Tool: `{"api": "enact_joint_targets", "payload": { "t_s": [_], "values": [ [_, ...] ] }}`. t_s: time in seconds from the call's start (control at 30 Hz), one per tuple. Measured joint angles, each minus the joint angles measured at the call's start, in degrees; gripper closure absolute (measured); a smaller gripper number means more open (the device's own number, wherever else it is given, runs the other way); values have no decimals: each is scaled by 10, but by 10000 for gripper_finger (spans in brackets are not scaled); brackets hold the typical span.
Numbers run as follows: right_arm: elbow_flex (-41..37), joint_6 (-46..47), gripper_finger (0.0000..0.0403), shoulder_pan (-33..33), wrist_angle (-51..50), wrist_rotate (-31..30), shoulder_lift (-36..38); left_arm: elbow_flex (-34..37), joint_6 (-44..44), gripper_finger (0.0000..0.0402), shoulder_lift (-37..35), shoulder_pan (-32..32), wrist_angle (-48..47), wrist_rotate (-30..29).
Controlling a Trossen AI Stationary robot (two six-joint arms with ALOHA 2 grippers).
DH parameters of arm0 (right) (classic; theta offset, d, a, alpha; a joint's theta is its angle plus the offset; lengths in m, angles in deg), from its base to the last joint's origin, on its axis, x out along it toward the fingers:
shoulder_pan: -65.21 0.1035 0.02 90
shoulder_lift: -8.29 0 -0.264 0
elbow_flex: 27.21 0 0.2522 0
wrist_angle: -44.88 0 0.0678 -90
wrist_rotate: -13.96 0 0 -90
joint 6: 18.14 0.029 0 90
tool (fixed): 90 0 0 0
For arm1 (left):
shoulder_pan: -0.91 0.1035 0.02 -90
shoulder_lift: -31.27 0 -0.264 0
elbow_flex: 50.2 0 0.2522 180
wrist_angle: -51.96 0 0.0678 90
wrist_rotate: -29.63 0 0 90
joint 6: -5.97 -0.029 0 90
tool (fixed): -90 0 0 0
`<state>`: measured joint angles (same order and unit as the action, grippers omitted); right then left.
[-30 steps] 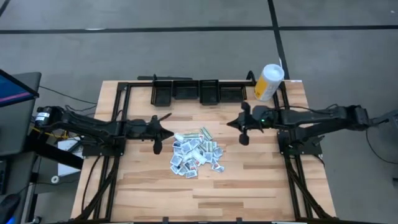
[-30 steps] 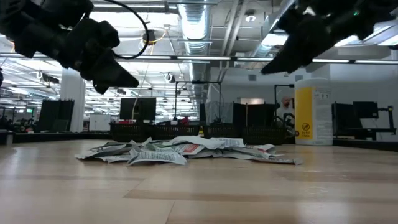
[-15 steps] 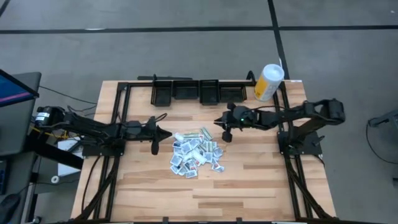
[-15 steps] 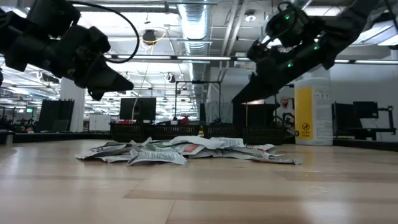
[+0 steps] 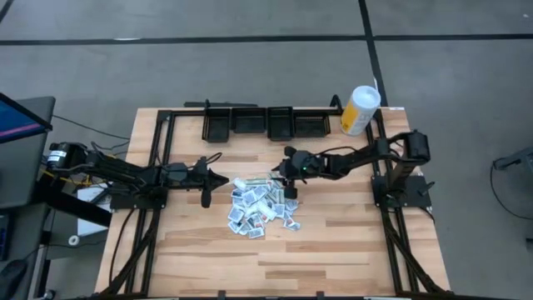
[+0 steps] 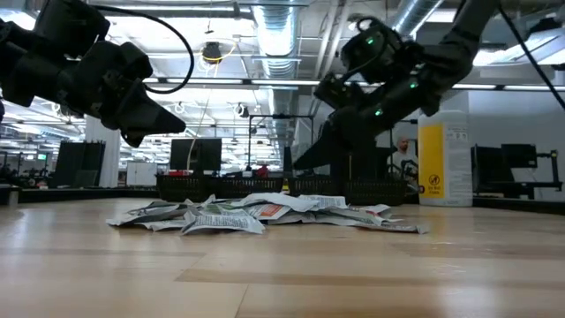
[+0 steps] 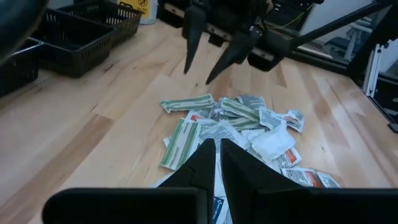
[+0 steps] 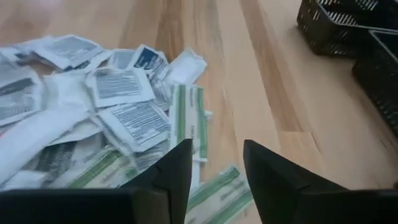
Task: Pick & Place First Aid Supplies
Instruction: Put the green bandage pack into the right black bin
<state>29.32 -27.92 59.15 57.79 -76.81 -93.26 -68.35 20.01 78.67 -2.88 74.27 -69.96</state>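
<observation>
A loose heap of first aid packets (image 5: 261, 207) lies on the bare wood near the middle of the table (image 5: 333, 250) — small flat sachets, mostly white with grey-blue print, a few oblong ones green-striped, overlapping one another. None of them is in a container.

Along the far edge stands a row of black baskets (image 5: 265, 123), side by side; seen from above, their insides look dark and nothing can be made out in them. Just to the right of the row, at the far right corner, a white-and-yellow canister (image 5: 360, 109) stands on the table.

The right gripper (image 5: 289, 188) hangs over the far right edge of the heap, its two fingers parted with a clear gap between them and nothing in that gap; the green-striped packets (image 8: 189, 121) lie just below and ahead of it. In the low view it is clear of the packets.

The left gripper (image 5: 210, 178) hovers just left of the heap — fingers pressed nearly together, holding nothing.
</observation>
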Motion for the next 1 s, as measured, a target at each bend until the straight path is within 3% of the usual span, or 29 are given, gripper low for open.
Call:
{"api": "enact_joint_targets", "payload": {
  "t_s": [0.37, 1.0],
  "values": [
    [60, -39, 260, -36, -56, 24, -73, 0, 0, 376, 0, 0, 0, 1],
    [68, -43, 277, -54, -144, 42, -74, 0, 0, 376, 0, 0, 0, 0]
  ]
}}
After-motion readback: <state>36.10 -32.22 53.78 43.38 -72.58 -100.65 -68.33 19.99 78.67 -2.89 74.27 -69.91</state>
